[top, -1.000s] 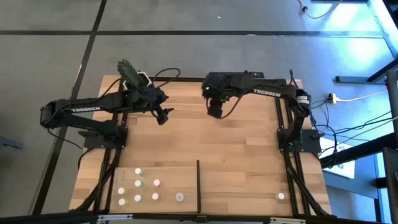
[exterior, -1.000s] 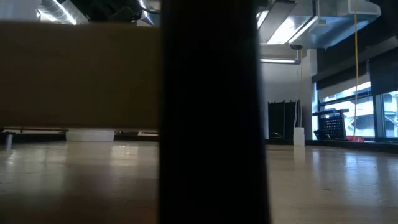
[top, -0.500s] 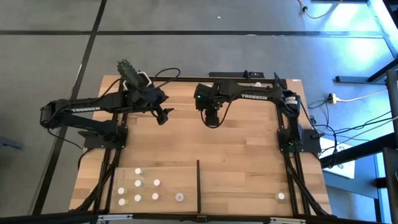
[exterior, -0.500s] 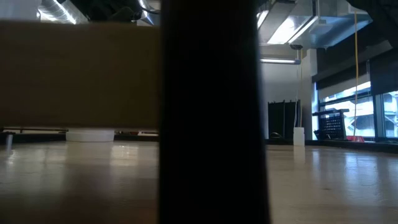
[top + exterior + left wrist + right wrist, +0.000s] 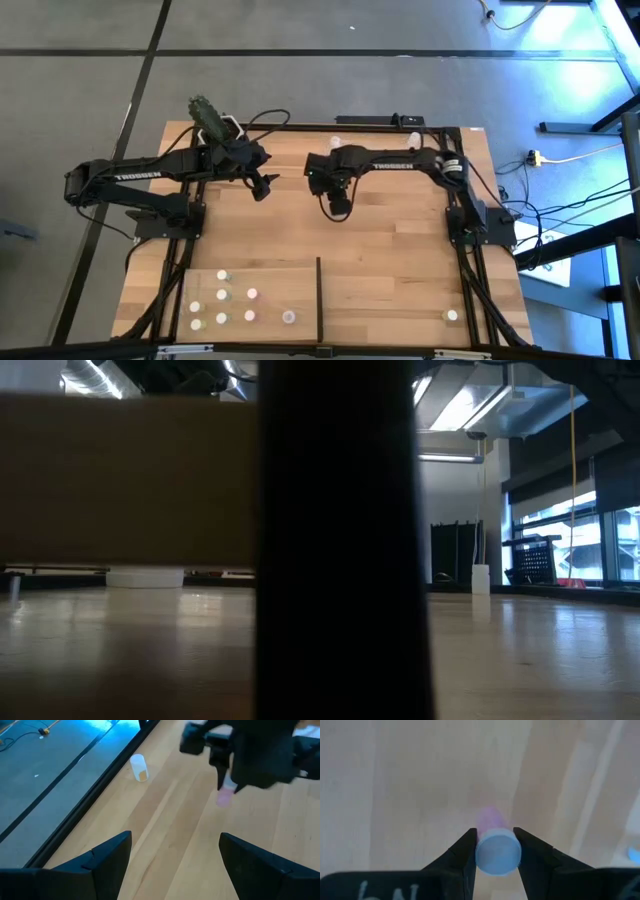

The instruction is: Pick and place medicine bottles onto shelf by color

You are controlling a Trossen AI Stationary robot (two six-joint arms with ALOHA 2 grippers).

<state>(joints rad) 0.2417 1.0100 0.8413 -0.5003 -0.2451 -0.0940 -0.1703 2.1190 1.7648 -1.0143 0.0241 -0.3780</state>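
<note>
My right gripper hangs over the middle of the table, pointing down and shut on a pink medicine bottle with a white cap. My left gripper waits open, raised over the table's far left part, with nothing between its fingers. The shelf, a pale wood panel at the near left edge, carries several white-capped bottles standing upright. A black divider edges its right side. Another bottle stands upright near the far edge. My right gripper pinches the pink bottle's round white cap between its two fingers, one on each side. The fingers come from above, pointing down. The bottle hangs upright below them, its pink body clear of the tabletop.
A white pot with a cactus stands at the far left corner, beside my left arm. One bottle stands alone at the near right corner. In the low view a dark upright blocks the middle of the picture.
My right gripper has come down and moved toward the table's near edge and a little to the left, rolling about its own axis, with the pink bottle still held between its fingers. My left arm has kept still.
</note>
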